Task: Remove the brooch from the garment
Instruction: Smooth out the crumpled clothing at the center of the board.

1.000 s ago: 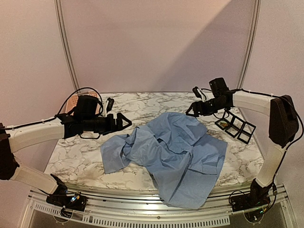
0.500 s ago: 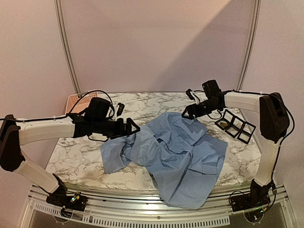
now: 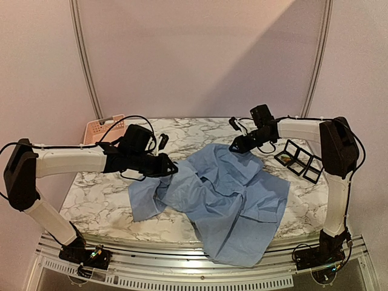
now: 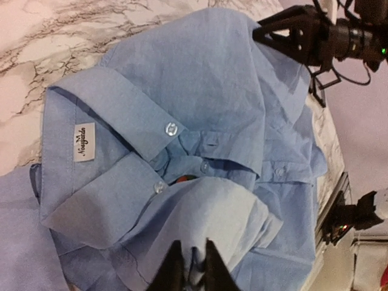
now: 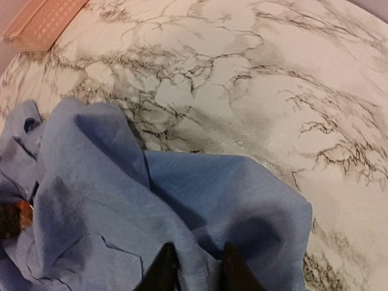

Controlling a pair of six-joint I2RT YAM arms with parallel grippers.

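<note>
The garment (image 3: 230, 194) is a light blue shirt lying crumpled mid-table, its collar and buttons (image 4: 171, 128) showing in the left wrist view. A small red bit, possibly the brooch (image 4: 185, 179), peeks from under a fold below the collar; a reddish spot (image 5: 21, 215) also shows amid the folds at the left edge of the right wrist view. My left gripper (image 3: 171, 168) is at the shirt's left part, its jaws (image 4: 189, 260) shut on a raised fold of cloth. At the shirt's far edge, my right gripper (image 3: 235, 147) has cloth bunched between its fingers (image 5: 163, 267).
A pink basket (image 3: 100, 128) stands at the table's back left corner. A black tray of square compartments (image 3: 300, 160) lies at the right, behind the right arm. The shirt's hem hangs over the table's near edge (image 3: 236, 257).
Both arms have reached inward onto the shirt. The jaws of each, wide apart earlier, have closed on cloth: the left on a fold near the collar, the right on the far edge.
</note>
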